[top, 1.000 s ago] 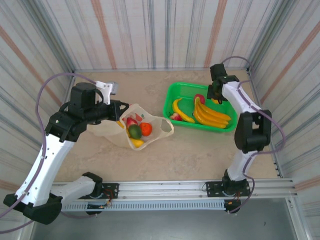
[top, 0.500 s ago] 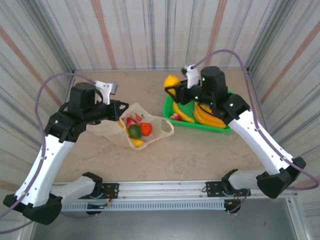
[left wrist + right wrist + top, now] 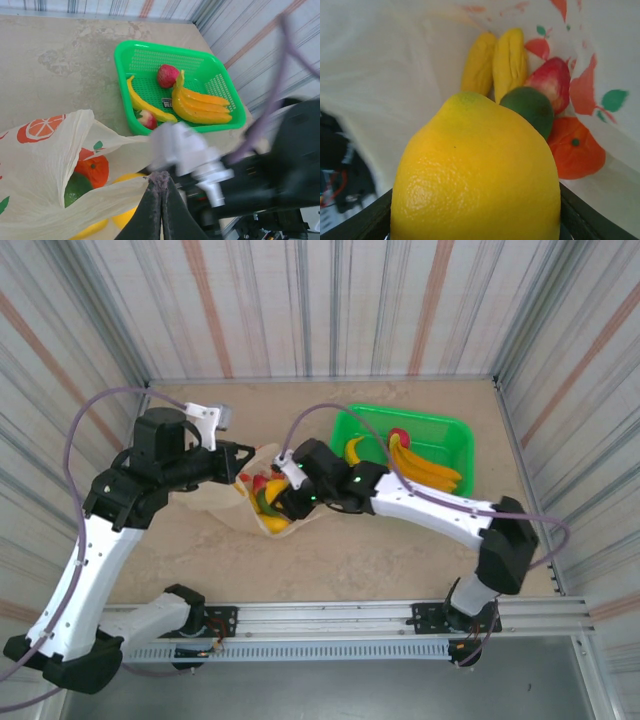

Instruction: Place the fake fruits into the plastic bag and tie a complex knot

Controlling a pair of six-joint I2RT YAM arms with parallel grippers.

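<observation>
My right fingers [image 3: 365, 225] are clamped on a yellow lemon [image 3: 475, 175], one finger on each flank, and they have it right at the mouth of the plastic bag [image 3: 45, 200]. My left fingers [image 3: 150, 215] are pressed shut on the bag's rim, holding the mouth up and open.

The risks I see are these:
- The film is thin and slack. If the lemon or my right wrist snags the rim on the way in, it could drag the rim out of my left pinch and the mouth would fold shut.
- If I let go too near the mouth, the glossy lemon may roll back out of the bag onto the bench [image 3: 400, 550].
- If I push too deep, I could shove the green fruit [image 3: 530, 112] and the red one [image 3: 552, 80] lying deeper in the bag, or stretch the film.

The lemon's long axis runs along my reach, with its nubbed end pointing into the bag toward the fruits piled there. The bag lies on its side, and its mouth faces the green basket [image 3: 455, 430] just beside it, where bananas [image 3: 425, 470] wait.
</observation>
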